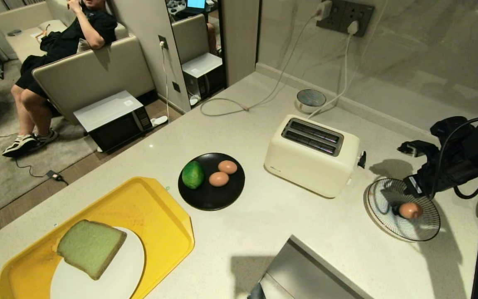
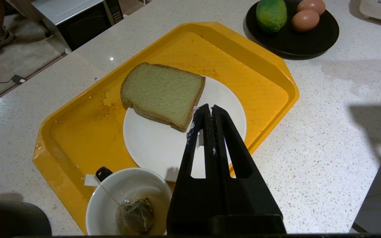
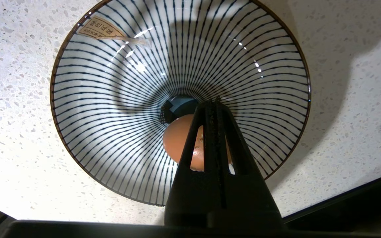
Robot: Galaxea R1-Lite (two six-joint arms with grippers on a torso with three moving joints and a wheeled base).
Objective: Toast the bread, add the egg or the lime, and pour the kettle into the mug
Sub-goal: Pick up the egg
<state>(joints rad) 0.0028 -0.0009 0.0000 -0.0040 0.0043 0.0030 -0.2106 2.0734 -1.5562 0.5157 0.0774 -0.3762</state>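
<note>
Bread (image 1: pixel 91 247) lies untoasted on a white plate (image 1: pixel 127 270) in the yellow tray (image 1: pixel 156 207) at the near left corner of the worktop (image 1: pixel 264 216), well apart from the cream toaster (image 1: pixel 311 155), whose slots stand empty toward the back wall. One egg (image 1: pixel 410 210) already sits low in the striped bowl (image 1: pixel 392 199) near the right edge, while two more eggs (image 1: pixel 219 179) and the lime (image 1: pixel 193 175) rest on the black plate (image 1: pixel 212 199) mid-worktop. The right gripper (image 3: pixel 214 104) hangs just over that bowl, fingers pressed together on nothing. The left gripper (image 2: pixel 209 110) is likewise closed and empty, above the tray beside the slice. A white mug (image 2: pixel 129 198) with a tea bag stands at the tray's near corner. I can't see a kettle.

My worry is the slice: it overhangs the plate's rim, soft and thick, so a pinch from those narrow fingers could crush or tear it, or it could sag and miss the slot on the long carry. A sweep of the left arm might also clip the mug and tip it. On the right, any downward nudge with closed fingers could crack the egg or skid the bowl toward the edge.
</note>
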